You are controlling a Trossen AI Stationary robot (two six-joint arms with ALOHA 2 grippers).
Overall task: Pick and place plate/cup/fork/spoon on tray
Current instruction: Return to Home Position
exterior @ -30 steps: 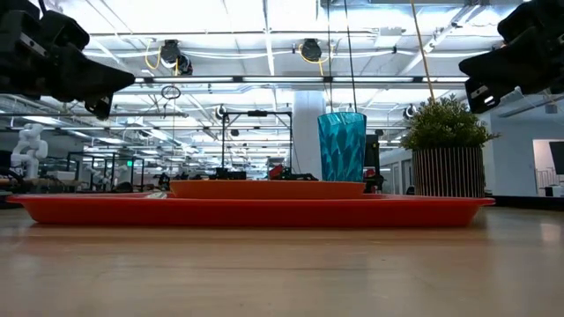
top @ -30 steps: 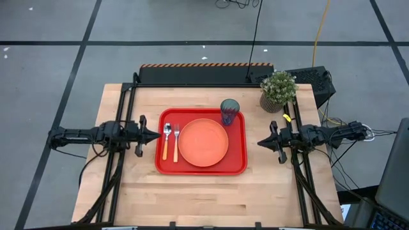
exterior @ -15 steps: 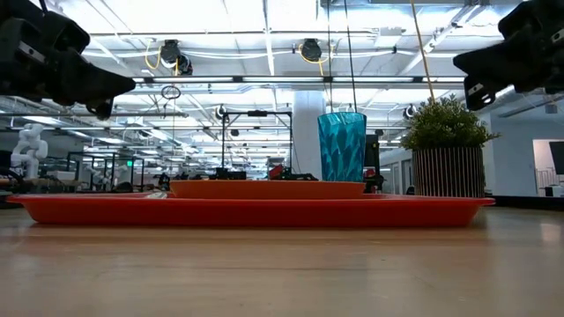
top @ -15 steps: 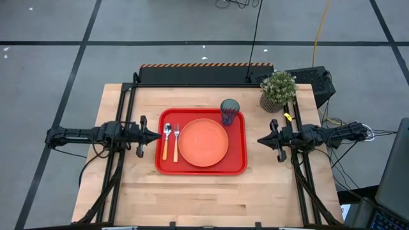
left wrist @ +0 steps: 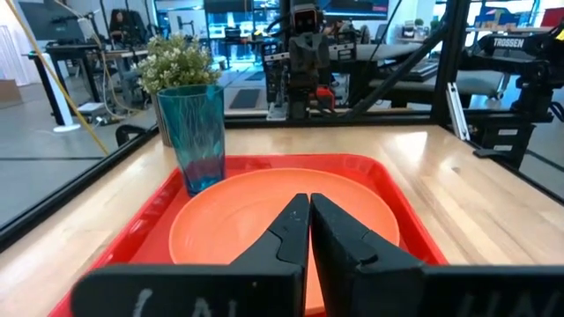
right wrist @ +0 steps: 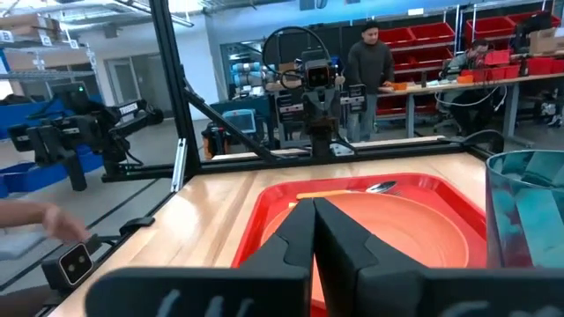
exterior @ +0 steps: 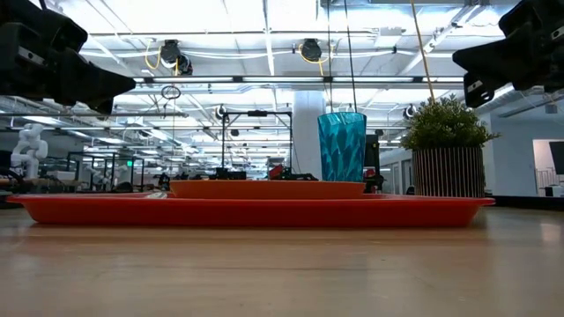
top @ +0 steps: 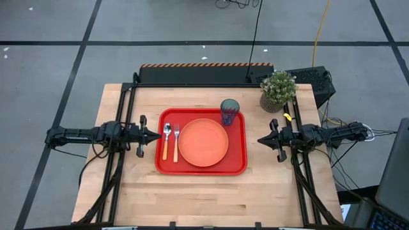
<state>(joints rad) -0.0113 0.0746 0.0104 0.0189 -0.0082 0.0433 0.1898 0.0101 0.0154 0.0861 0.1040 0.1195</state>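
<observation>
Tray (top: 201, 165) sits mid-frame on the bench (top: 192, 198) with everything aboard — plate (top: 203, 142) central, cup (top: 230, 112) at its upper-right corner, spoon (top: 166, 140) and fork (top: 176, 140) side by side along the left rim, laid like a place setting. Left claw (top: 156, 135) and right claw (top: 261, 141) hover just outside the tray's short sides, both clenched on nothing; the setting looks finished.
</observation>
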